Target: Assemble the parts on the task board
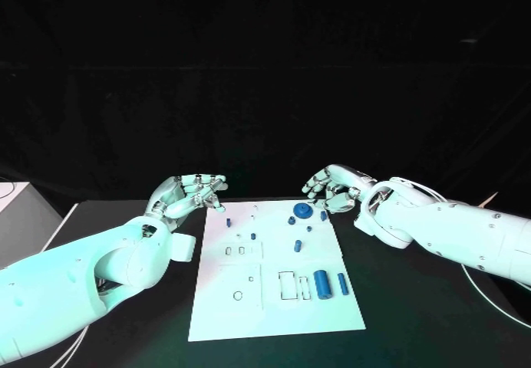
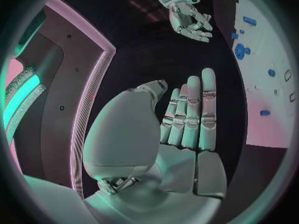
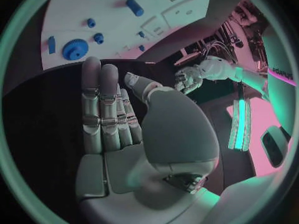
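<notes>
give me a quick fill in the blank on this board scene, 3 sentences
1. The left hand and the right hand both hold ____.
2. The task board is ____ in colour.
3. The round blue gear lies on the board's far part, nearest the ____ hand.

Missing words: nothing; white; right
</notes>
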Controlling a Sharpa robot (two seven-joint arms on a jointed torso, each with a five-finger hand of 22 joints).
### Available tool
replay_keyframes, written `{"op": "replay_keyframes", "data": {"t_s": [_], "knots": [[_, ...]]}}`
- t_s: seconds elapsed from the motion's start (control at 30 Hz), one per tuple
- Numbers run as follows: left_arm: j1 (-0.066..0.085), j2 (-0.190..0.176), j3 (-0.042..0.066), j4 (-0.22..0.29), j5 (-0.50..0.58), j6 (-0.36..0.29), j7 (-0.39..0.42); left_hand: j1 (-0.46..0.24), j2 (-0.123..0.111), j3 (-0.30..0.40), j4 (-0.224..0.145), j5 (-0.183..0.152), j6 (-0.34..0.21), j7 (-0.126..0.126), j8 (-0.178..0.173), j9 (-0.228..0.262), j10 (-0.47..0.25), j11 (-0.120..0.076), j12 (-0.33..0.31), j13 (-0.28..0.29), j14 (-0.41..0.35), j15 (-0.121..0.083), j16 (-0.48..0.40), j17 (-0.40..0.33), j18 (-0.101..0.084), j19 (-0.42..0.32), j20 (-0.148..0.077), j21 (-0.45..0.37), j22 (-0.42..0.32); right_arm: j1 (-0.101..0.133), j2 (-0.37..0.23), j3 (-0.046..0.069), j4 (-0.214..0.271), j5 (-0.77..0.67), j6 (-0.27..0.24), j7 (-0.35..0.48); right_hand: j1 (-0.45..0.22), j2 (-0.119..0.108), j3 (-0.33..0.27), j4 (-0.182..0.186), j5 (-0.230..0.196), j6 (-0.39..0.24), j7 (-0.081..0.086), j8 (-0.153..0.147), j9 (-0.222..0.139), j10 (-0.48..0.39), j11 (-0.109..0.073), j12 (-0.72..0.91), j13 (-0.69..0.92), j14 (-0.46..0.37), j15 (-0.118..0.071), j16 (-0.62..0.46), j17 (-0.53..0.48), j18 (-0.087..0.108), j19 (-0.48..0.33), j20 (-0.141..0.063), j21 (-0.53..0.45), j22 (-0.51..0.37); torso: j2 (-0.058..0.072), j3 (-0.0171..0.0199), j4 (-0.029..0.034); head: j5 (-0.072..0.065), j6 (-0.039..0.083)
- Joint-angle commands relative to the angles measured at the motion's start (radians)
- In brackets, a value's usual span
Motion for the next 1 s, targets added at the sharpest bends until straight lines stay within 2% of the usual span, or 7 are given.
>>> {"op": "replay_keyframes", "data": {"t_s": [0.03,0.27,0.43,0.53,0.73,1.0], "knots": [[0.000,-0.009,0.005,0.025,-0.015,0.031,-0.007,-0.007,-0.005,0.011,-0.002,-0.007,0.013,-0.004,0.014,0.008,0.017,-0.003,0.005,0.006,-0.010,-0.001,0.031,0.017,0.010,-0.014,-0.004,0.047,0.031,0.003,0.013,0.001,-0.004,-0.230,0.013,-0.131,-0.018,-0.044,0.055,0.017,0.041,0.023,-0.008,-0.012,0.018,0.017,-0.008,-0.005,0.003,0.024,-0.009,0.365,0.310,-0.053,0.076,-0.016,0.329,0.350,0.023,-0.0046,0.0114,-0.004,-0.006],[0.000,-0.023,0.012,0.057,-0.015,0.031,-0.011,-0.014,-0.013,0.015,-0.003,-0.008,0.005,-0.005,0.017,0.014,0.008,-0.002,0.001,0.008,-0.019,0.000,0.049,0.026,0.010,-0.025,-0.004,0.087,0.056,0.005,0.049,0.001,-0.016,-0.362,0.030,-0.222,-0.039,-0.058,0.055,0.030,0.040,0.019,-0.025,-0.012,0.035,0.049,-0.021,-0.001,0.018,0.051,-0.016,0.554,0.519,-0.076,0.096,-0.016,0.508,0.567,0.042,-0.0092,0.0231,-0.009,-0.003],[0.000,-0.027,0.015,0.066,-0.016,0.031,-0.011,-0.014,-0.014,0.016,-0.004,-0.008,0.003,-0.004,0.018,0.016,0.001,-0.001,-0.002,0.008,-0.028,0.001,0.049,0.026,0.010,-0.030,-0.003,0.096,0.062,0.005,0.071,0.001,-0.028,-0.402,0.040,-0.256,-0.050,-0.064,0.052,0.036,0.049,0.019,-0.029,-0.010,0.044,0.054,-0.023,-0.003,0.026,0.056,-0.017,0.602,0.574,-0.082,0.097,-0.015,0.553,0.621,0.051,-0.0104,0.0297,-0.014,0.000],[0.000,-0.029,0.016,0.071,-0.017,0.031,-0.012,-0.014,-0.014,0.017,-0.005,-0.008,0.002,-0.004,0.019,0.017,-0.002,0.000,-0.003,0.008,-0.031,0.002,0.050,0.026,0.010,-0.032,-0.002,0.101,0.065,0.005,0.083,0.001,-0.037,-0.414,0.052,-0.270,-0.055,-0.066,0.051,0.038,0.056,0.021,-0.030,-0.007,0.050,0.054,-0.024,-0.003,0.030,0.058,-0.017,0.622,0.594,-0.083,0.096,-0.015,0.568,0.637,0.054,-0.0114,0.0330,-0.017,0.000],[0.000,-0.031,0.018,0.076,-0.019,0.033,-0.014,-0.016,-0.015,0.017,-0.005,-0.008,0.001,-0.004,0.019,0.018,-0.004,0.000,-0.004,0.008,-0.034,0.002,0.051,0.026,0.011,-0.032,-0.002,0.107,0.069,0.005,0.105,0.001,-0.056,-0.427,0.075,-0.287,-0.055,-0.067,0.053,0.037,0.057,0.028,-0.032,-0.001,0.060,0.037,-0.022,-0.007,0.031,0.056,-0.016,0.635,0.602,-0.080,0.089,-0.013,0.564,0.628,0.061,-0.0116,0.0347,-0.018,0.000],[0.000,-0.029,0.019,0.072,-0.020,0.033,-0.016,-0.016,-0.016,0.017,-0.004,-0.008,0.000,-0.004,0.019,0.018,-0.005,0.000,-0.004,0.008,-0.035,0.003,0.051,0.026,0.011,-0.032,-0.002,0.110,0.071,0.003,0.123,-0.001,-0.066,-0.447,0.115,-0.309,-0.060,-0.069,0.048,0.039,0.045,0.026,-0.036,0.000,0.065,0.019,-0.023,-0.007,0.031,0.055,-0.016,0.642,0.606,-0.076,0.083,-0.012,0.555,0.613,0.073,-0.0151,0.0369,-0.023,0.000]]}}
